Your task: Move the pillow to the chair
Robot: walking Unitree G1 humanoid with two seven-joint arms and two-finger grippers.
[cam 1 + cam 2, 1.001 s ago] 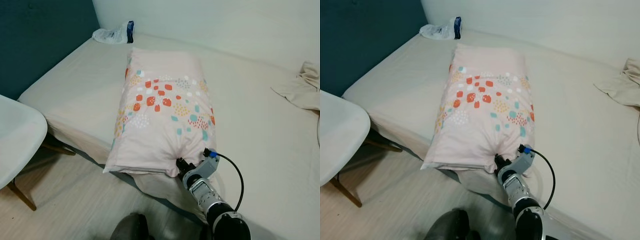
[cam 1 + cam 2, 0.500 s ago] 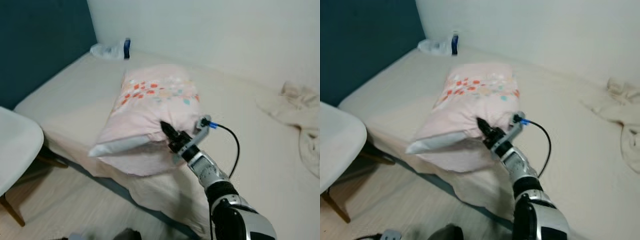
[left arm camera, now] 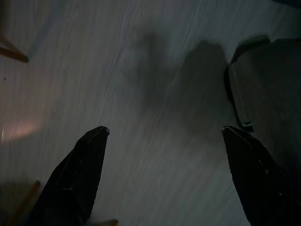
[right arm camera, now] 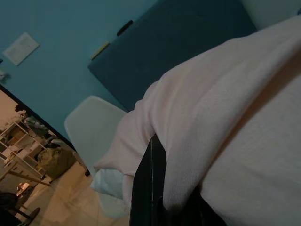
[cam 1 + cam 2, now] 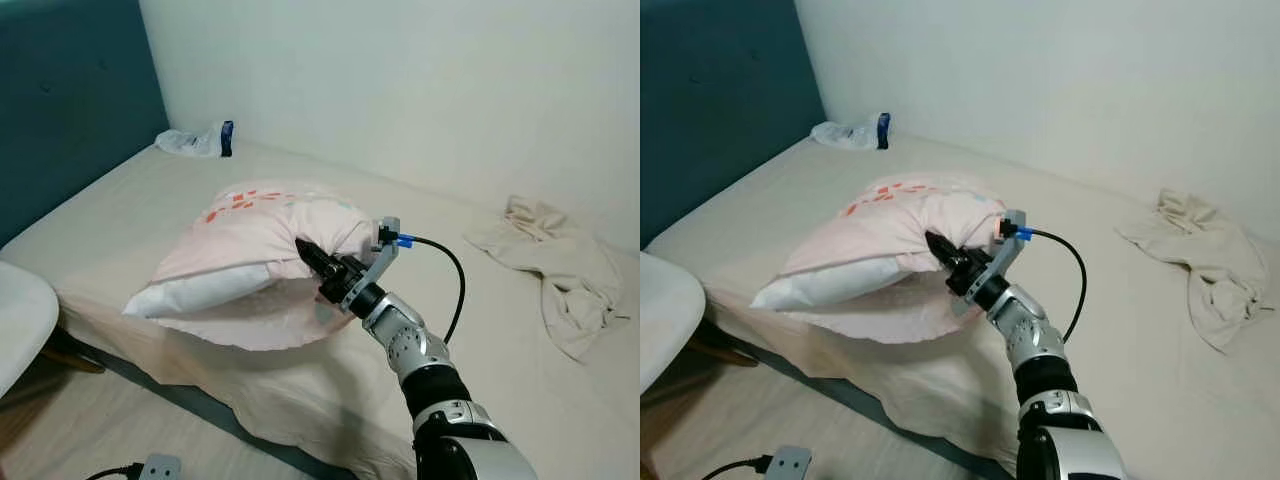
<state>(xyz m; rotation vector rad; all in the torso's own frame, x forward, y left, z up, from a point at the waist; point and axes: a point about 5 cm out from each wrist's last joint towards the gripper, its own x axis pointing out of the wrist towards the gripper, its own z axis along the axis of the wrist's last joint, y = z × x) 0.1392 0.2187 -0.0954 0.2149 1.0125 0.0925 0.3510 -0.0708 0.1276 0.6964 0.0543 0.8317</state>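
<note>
With the right hand (image 5: 312, 259) clamped on the near edge of the pillow (image 5: 250, 235), which is lifted partly off the bed (image 5: 120, 200), this looks like the carry step, and next it must swing toward the chair (image 5: 18, 310) beside the bed's corner.

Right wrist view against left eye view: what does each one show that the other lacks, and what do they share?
Right wrist: more of the chair's white seat shell, a teal wall with a white plate, and a cluttered room beyond.

Left eye: the bed, a crumpled beige cloth, a plastic bag by the wall, the left gripper's grey camera bracket, and the silver right arm.

Both: the pink pillow, pinched in the right gripper, jaws shut on its fabric, plus the dark headboard.
</note>
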